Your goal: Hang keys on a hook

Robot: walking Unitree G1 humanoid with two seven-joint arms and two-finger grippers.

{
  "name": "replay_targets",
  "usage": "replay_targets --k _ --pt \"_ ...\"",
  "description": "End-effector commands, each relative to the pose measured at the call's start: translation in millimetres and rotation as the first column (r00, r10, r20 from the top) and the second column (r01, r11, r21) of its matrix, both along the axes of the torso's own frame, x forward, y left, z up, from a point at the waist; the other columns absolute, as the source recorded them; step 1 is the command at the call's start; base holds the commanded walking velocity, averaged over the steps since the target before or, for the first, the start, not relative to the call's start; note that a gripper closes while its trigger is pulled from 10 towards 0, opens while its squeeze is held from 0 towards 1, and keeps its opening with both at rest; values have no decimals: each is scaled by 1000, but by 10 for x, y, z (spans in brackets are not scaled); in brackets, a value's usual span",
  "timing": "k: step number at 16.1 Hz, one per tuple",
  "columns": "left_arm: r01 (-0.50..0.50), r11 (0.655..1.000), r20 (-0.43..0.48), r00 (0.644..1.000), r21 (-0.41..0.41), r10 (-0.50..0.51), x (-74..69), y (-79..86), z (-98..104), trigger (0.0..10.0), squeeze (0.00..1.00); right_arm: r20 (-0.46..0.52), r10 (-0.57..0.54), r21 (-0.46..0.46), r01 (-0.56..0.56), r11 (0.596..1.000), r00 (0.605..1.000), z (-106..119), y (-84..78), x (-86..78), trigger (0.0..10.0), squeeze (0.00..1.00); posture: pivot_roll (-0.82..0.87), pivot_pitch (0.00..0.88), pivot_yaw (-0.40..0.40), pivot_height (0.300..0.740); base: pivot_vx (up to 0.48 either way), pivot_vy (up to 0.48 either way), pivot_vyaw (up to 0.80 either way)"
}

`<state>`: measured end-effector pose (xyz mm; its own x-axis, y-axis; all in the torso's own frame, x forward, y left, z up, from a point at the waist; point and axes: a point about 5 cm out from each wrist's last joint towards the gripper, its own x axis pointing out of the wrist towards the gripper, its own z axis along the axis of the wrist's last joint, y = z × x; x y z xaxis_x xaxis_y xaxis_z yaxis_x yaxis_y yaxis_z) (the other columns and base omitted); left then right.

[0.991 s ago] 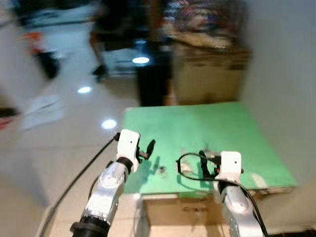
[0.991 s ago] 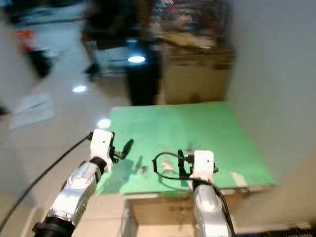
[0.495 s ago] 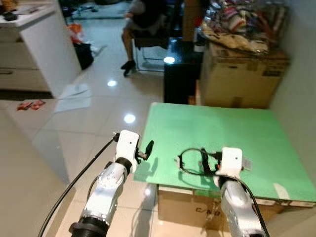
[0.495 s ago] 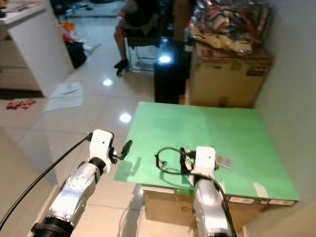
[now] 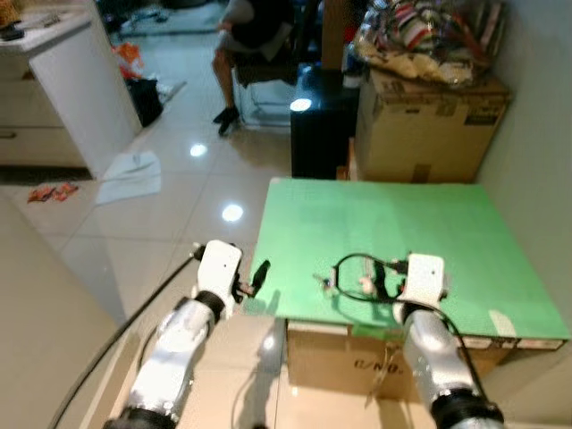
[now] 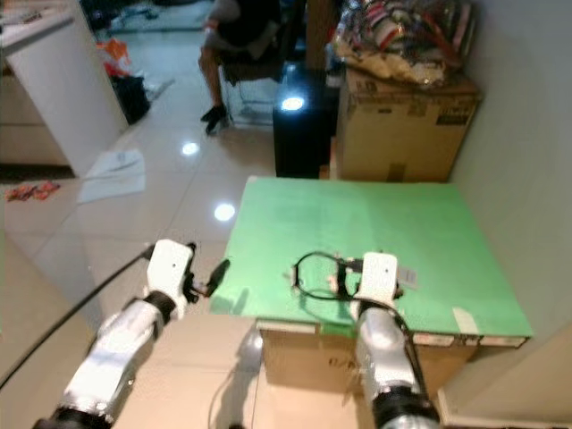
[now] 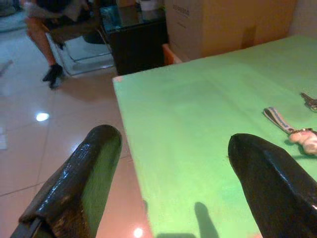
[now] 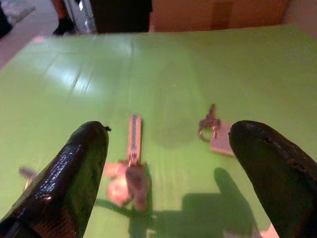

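Black fingers of the right gripper [image 8: 168, 168] spread wide over the green surface [image 5: 393, 223], with the keys [image 8: 130, 173] lying just ahead between them (a small tag [image 8: 215, 134] beside). Left gripper [image 7: 173, 188], fingers also apart, hovers at the surface's near-left edge. Farther off, a cardboard box [image 5: 429, 134].

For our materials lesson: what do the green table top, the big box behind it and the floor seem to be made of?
Green table top: matte painted board, probably; little glare, faint plank lines.
Box: brown cardboard, with a dull surface and folded flaps.
Floor: glossy tile, as it mirrors the lamps.
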<state>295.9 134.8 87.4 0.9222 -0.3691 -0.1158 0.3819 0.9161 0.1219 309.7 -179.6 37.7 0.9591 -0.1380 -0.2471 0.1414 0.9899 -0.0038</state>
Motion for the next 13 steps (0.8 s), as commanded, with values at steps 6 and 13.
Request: replay_targets --k 6,13 --pt "184 980 2 983 73 -185 -296 -69 27 10000 0 3 11 -5 -11 1000 1000 4 64 87 10000 1000 -52 179 73 740 0 0 0" --pt "-6 994 44 999 -112 11 -405 108 245 10000 0 298 46 -132 -6 991 953 453 161 -973 10000 1000 -108 117 43 740 0 0 0"
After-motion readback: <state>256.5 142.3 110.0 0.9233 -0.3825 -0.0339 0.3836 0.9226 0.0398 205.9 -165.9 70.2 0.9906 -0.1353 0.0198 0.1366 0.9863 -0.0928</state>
